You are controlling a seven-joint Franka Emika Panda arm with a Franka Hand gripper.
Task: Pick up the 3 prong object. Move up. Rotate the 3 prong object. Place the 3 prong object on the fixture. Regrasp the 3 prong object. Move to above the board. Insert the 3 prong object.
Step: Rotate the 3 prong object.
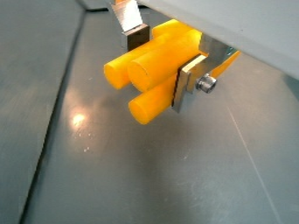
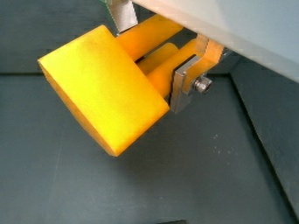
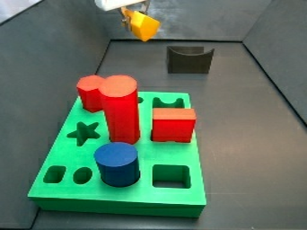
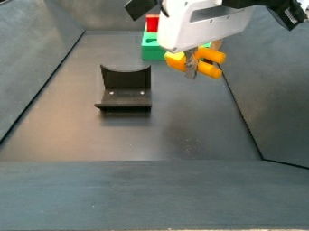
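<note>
Gripper [image 1: 162, 59] raised above the grey floor, fingers [image 1: 191, 85] clenched on the 3 prong object [image 1: 149, 72], which hangs clear of every surface. In both wrist views the silver finger plates press on opposite sides of the yellow-orange piece; one plate, with its screw, lies against the prong side, while the other plate is seen only at its tip behind the block. The three prongs project past the fingers towards the floor in a wrist view, and the flat block end [image 2: 103, 87] stands out well beyond the plates on the opposite side. The hold therefore appears to sit near the middle of the piece rather than at either end.

Risks, as judged from this pose: the piece is held tilted and on smooth plastic faces, so a rotation could let it pivot or slip between the pads; a shifted angle would then seat it badly in the curved notch of the fixture [image 4: 123, 87].

In a side view the fixture stands on the floor at about 8 o'clock from the gripper [image 4: 193, 65], apart from it. The green board [image 3: 114, 184] lies well apart from the held piece [image 3: 142, 24], carrying red blocks [image 3: 120, 106] and a blue cylinder [image 3: 117, 163].
</note>
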